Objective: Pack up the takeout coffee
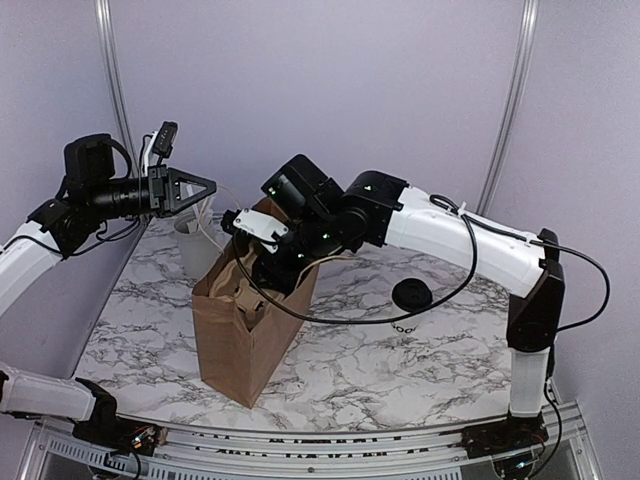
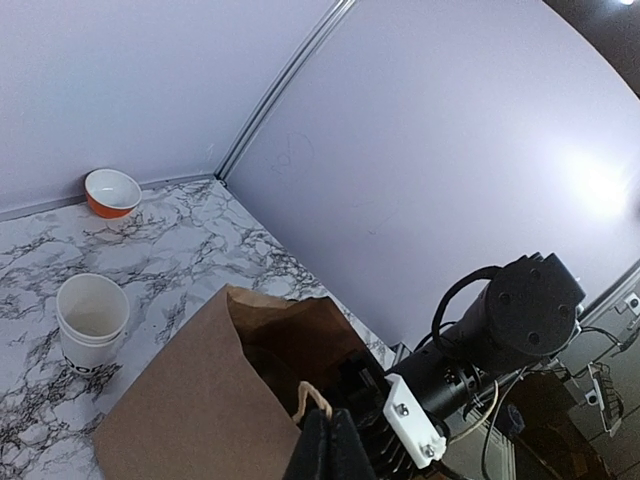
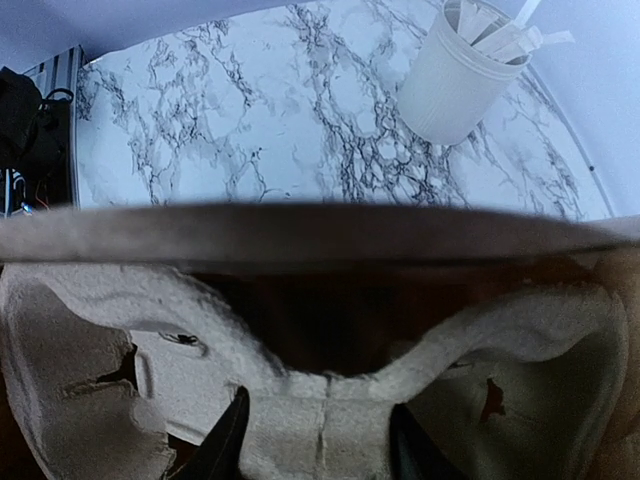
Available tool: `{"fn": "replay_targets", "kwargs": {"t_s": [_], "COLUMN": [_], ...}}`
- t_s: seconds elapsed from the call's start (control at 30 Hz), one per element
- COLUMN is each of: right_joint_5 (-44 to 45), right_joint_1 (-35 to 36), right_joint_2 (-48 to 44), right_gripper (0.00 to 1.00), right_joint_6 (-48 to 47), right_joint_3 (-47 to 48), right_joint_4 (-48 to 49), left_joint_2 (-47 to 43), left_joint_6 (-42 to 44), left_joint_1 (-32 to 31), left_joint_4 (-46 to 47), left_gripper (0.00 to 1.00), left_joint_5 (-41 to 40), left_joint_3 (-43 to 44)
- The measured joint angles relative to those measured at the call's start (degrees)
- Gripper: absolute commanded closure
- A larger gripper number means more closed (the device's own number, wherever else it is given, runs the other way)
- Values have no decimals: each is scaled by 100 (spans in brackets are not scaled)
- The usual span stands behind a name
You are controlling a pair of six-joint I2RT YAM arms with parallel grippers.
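Observation:
The takeout coffee (image 1: 411, 298), a white cup with a black lid, stands on the marble table (image 1: 400, 370) to the right of the brown paper bag (image 1: 240, 330). My left gripper (image 1: 210, 187) is up at the left, shut on the bag's twine handle (image 2: 311, 400) and holding it up above the bag (image 2: 190, 400). My right gripper (image 1: 275, 262) reaches down into the bag's open mouth. In the right wrist view its fingers (image 3: 226, 440) are on either side of the middle ridge of a grey pulp cup carrier (image 3: 320, 425) inside the bag.
A white utensil holder (image 3: 455, 80) with wooden sticks stands behind the bag (image 1: 190, 240). A lidless white cup (image 2: 92, 318) and an orange bowl (image 2: 112, 192) sit near the wall corner. The right arm's black cable (image 1: 350, 318) loops over the table beside the coffee.

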Motion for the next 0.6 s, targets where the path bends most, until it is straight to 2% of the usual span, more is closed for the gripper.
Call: {"fn": "replay_targets", "kwargs": {"t_s": [0.6], "right_joint_5": [85], "right_joint_1": [0], "right_joint_2": [485], "right_gripper": [58], "right_joint_6": [44], "right_joint_3": [597], "right_joint_4": [-273], "left_joint_2": [-39], "left_joint_6": [282], "left_joint_1": [0], "left_joint_4": [-402], "left_gripper": [100], "left_joint_5": [-356], "left_joint_3": [-9]}}
